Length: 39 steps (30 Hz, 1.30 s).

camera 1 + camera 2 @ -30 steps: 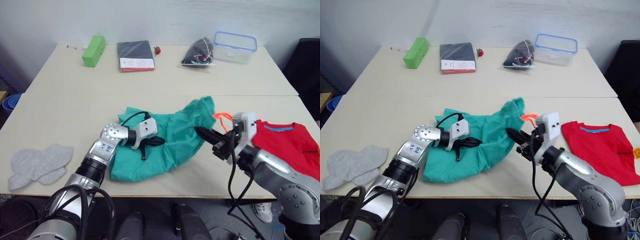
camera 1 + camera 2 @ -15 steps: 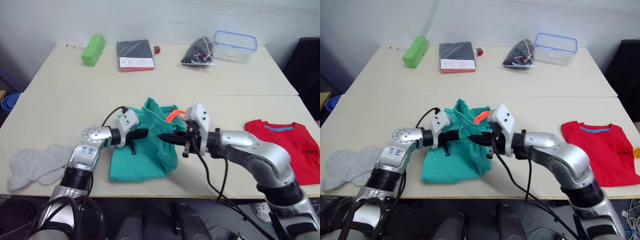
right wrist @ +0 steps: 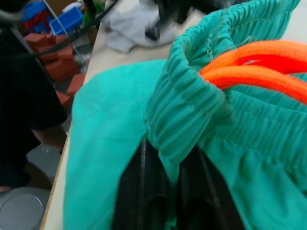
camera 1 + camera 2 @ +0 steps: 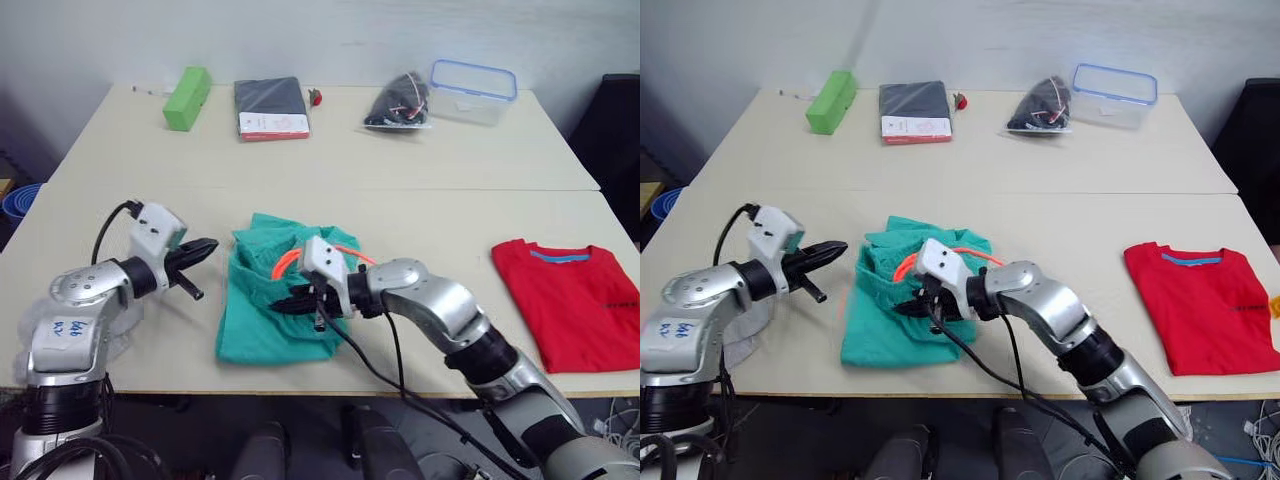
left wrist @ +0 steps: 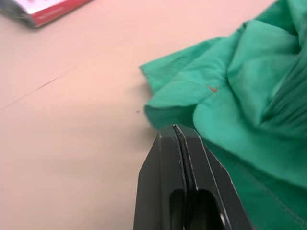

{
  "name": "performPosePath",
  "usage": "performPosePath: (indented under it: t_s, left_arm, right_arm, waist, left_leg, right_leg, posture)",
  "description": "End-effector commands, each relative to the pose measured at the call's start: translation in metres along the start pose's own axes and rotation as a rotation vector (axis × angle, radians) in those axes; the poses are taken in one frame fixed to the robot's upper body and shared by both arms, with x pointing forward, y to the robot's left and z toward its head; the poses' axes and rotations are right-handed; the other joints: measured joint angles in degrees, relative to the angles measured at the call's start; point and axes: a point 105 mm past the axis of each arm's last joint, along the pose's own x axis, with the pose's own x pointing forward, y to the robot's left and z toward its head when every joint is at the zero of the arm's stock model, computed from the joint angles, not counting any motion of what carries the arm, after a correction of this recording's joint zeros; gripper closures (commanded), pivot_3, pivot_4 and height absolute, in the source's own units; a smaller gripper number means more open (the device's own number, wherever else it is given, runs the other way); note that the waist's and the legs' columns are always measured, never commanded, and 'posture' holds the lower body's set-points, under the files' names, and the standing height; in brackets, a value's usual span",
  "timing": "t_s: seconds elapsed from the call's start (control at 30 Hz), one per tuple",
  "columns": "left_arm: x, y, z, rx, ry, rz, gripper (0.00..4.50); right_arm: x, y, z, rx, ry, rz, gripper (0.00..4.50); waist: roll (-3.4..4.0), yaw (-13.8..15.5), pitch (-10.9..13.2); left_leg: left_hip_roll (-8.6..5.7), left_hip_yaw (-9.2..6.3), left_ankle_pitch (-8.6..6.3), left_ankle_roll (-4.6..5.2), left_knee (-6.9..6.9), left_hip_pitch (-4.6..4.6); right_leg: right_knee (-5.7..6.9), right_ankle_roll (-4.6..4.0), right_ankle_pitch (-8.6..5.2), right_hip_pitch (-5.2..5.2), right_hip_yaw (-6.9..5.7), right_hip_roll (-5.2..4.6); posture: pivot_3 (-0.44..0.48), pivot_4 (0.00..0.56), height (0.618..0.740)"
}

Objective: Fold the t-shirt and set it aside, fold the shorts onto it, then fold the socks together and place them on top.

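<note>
The shorts (image 4: pixel 278 300) lie bunched and folded over near the front edge of the surface (image 4: pixel 400 160), well apart from the t-shirt (image 4: pixel 585 300), which lies flat to the robot's right. The right claw (image 4: pixel 297 301) pinches the gathered waistband — its fingers closed on the cloth, the orange drawstring (image 3: pixel 259 67) looped just above. The left claw (image 4: pixel 200 250) hovers beside the shorts, its fingers pressed together and holding nothing. The socks (image 3: pixel 132 26) seem to lie under the left arm.
</note>
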Motion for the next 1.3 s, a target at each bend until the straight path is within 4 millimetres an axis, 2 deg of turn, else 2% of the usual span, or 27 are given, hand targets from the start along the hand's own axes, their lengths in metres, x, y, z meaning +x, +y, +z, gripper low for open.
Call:
performPosePath:
  t_s: [0.03,0.23,0.3,0.37,0.47,0.63,0.73,0.87,0.97,1.1,1.3]
  left_arm:
    - [0.000,-0.002,0.032,0.063,-0.088,-0.007,4.50]
    - [0.023,-0.037,0.067,0.108,-0.177,-0.193,4.50]
    - [0.030,-0.068,0.077,0.142,-0.194,-0.363,4.50]
    - [0.035,-0.091,0.076,0.172,-0.174,-0.491,4.50]
    - [0.037,-0.110,0.058,0.216,-0.095,-0.606,4.50]
    - [0.032,-0.111,0.020,0.276,0.052,-0.644,4.50]
    - [0.027,-0.106,-0.001,0.272,0.116,-0.617,4.50]
    - [0.022,-0.105,-0.026,0.262,0.177,-0.587,4.50]
    - [0.023,-0.105,-0.037,0.269,0.195,-0.557,4.50]
    - [0.022,-0.106,-0.039,0.263,0.190,-0.535,4.50]
    - [0.017,-0.110,-0.041,0.246,0.180,-0.517,4.50]
  right_arm:
    - [0.003,0.006,0.015,-0.057,-0.033,0.054,2.69]
    - [0.003,0.008,0.021,-0.061,-0.048,0.084,0.57]
    - [-0.001,0.007,0.021,-0.061,-0.045,0.071,0.03]
    - [-0.006,0.006,0.021,-0.059,-0.045,0.060,0.03]
    - [-0.017,0.006,0.024,-0.060,-0.050,0.045,0.03]
    - [-0.045,-0.002,0.024,-0.073,-0.034,-0.016,0.03]
    - [-0.056,-0.012,0.019,-0.064,-0.007,-0.067,0.64]
    - [-0.059,-0.020,0.003,-0.067,0.050,-0.089,2.04]
    - [-0.057,-0.029,-0.007,-0.078,0.087,-0.107,3.14]
    - [-0.052,-0.040,-0.011,-0.097,0.102,-0.116,4.49]
    - [-0.035,-0.059,0.002,-0.120,0.067,-0.138,4.49]
  waist:
    - [0.00,0.19,0.00]
    - [0.00,-0.15,0.00]
    - [0.00,-0.25,0.00]
    - [0.00,-0.39,0.00]
    - [0.02,-0.51,0.01]
    - [0.09,-0.45,0.05]
    - [0.09,-0.41,0.05]
    - [0.09,-0.24,0.05]
    - [0.08,-0.23,0.05]
    - [0.09,-0.31,0.05]
    - [0.09,-0.57,0.05]
  left_leg:
    - [-0.05,-0.02,0.00,0.00,0.00,-0.01]
    - [-0.11,-0.02,0.00,0.00,-0.03,-0.03]
    - [-0.10,-0.01,0.00,0.00,-0.06,-0.03]
    - [-0.10,0.01,0.00,-0.01,-0.07,-0.03]
    - [-0.09,0.04,-0.01,-0.01,-0.11,-0.02]
    - [-0.03,0.03,0.03,-0.07,-0.11,0.00]
    - [-0.02,0.06,0.03,-0.07,-0.11,0.04]
    - [-0.02,0.03,0.04,-0.06,-0.11,0.04]
    - [-0.02,0.06,0.03,-0.06,-0.11,0.04]
    - [-0.03,0.07,0.05,-0.04,-0.10,0.05]
    - [0.00,0.12,0.05,-0.04,-0.10,0.15]
  right_leg:
    - [-0.02,0.00,0.00,0.01,-0.04,-0.06]
    - [-0.03,0.00,0.00,0.00,-0.20,-0.15]
    - [-0.04,0.00,0.00,-0.01,-0.20,-0.15]
    - [-0.04,0.00,0.00,-0.03,-0.18,-0.13]
    - [-0.04,-0.01,0.00,-0.04,-0.14,-0.09]
    - [0.01,-0.09,-0.05,-0.06,-0.13,-0.01]
    - [0.04,-0.10,-0.05,-0.05,-0.10,0.00]
    - [0.02,-0.11,-0.06,-0.03,-0.13,-0.02]
    - [0.01,-0.11,-0.06,-0.03,-0.11,-0.03]
    - [0.04,-0.11,-0.06,-0.02,-0.12,-0.05]
    - [0.20,-0.14,-0.07,-0.03,-0.07,0.00]
  posture:
    - [0.000,0.150,0.740]
    - [0.000,0.150,0.740]
    - [0.000,0.150,0.740]
    - [0.000,0.150,0.740]
    - [0.000,0.150,0.740]
    - [0.000,0.150,0.740]
    - [0.000,0.150,0.740]
    - [0.000,0.150,0.740]
    - [0.000,0.150,0.740]
    - [0.000,0.150,0.740]
    - [0.000,0.150,0.740]
